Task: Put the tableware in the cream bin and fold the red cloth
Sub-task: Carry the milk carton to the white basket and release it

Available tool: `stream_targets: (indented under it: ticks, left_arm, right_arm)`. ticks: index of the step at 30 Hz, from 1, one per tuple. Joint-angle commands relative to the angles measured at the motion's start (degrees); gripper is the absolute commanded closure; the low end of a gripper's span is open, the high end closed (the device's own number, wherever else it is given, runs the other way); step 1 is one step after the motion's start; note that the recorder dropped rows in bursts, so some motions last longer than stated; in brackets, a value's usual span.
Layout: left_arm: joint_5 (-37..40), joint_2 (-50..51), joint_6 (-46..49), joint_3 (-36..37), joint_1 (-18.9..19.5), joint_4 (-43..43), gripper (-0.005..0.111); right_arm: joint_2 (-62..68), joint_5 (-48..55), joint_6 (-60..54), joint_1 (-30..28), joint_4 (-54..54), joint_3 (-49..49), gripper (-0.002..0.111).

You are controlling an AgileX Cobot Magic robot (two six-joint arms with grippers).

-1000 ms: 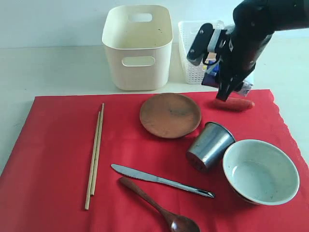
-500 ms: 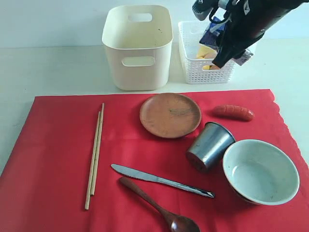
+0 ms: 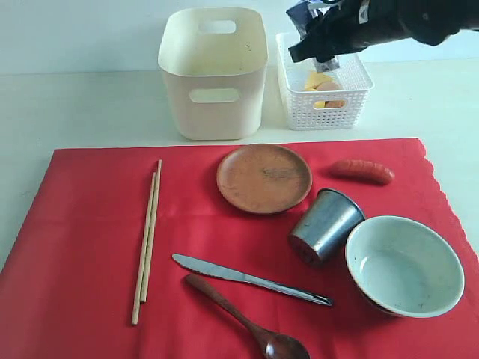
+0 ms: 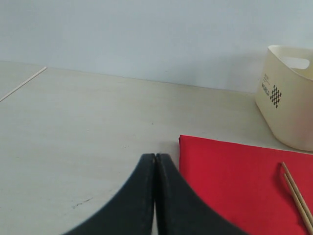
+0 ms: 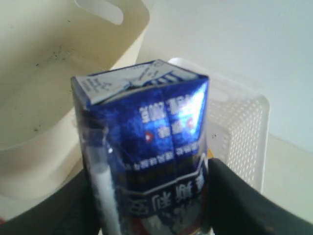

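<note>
Off to the left, the left gripper (image 4: 155, 157) hangs well above bare table (image 4: 73, 122), jaws pressed together on nothing, just beside the corner of the cloth (image 3: 90, 224) on the bin's side; it is out of the exterior view. On the cloth, the chopsticks (image 3: 147, 239) lie side by side, with wide bare red fabric to their left. The bin (image 3: 213, 71) stands on the table just behind the cloth's far edge, with bare tabletop to its left. Next come the plate (image 3: 263, 178), then nearer me the knife (image 3: 247, 279) and the spoon (image 3: 243, 318), the spoon's bowl end cut off by the picture's lower edge. The cup (image 3: 325, 224) leans just beside the bowl (image 3: 404, 265); I cannot tell if they touch. A sausage (image 3: 362, 171) lies near the far edge, apart from the plate. The right gripper (image 3: 318, 41) is up above the basket (image 3: 352, 97), well away from all the tableware, clamped on a carton (image 5: 146, 147). The arm hides part of the basket, and the scalloped right edge runs close to the bowl.
</note>
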Motion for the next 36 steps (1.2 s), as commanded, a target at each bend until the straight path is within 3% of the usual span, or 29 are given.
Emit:
stream_targets:
  ticks: [1,12,26,29,36]
  left_arm:
    - [-0.2,-0.38,0.14,0.19,-0.27,-0.41,0.104]
    - [-0.2,-0.38,0.14,0.19,-0.27,-0.41,0.104]
    - [-0.2,-0.38,0.14,0.19,-0.27,-0.41,0.104]
    - [-0.2,-0.38,0.14,0.19,-0.27,-0.41,0.104]
    - [-0.2,-0.38,0.14,0.19,-0.27,-0.41,0.104]
  right_arm:
    - [5.52,-4.16,8.82,-2.26,-0.23,-4.5,0.108]
    - [15.43,-0.17,16.42,-2.21,-0.23,-17.41,0.104]
    - [17.95,-1.08,18.26,-2.21,4.39,-19.84,0.034]
    - [17.41,-0.83,18.26,-2.21,5.8,-19.84,0.028]
    - [12.27,3.1,18.0,-2.21,5.8,-19.84,0.027]
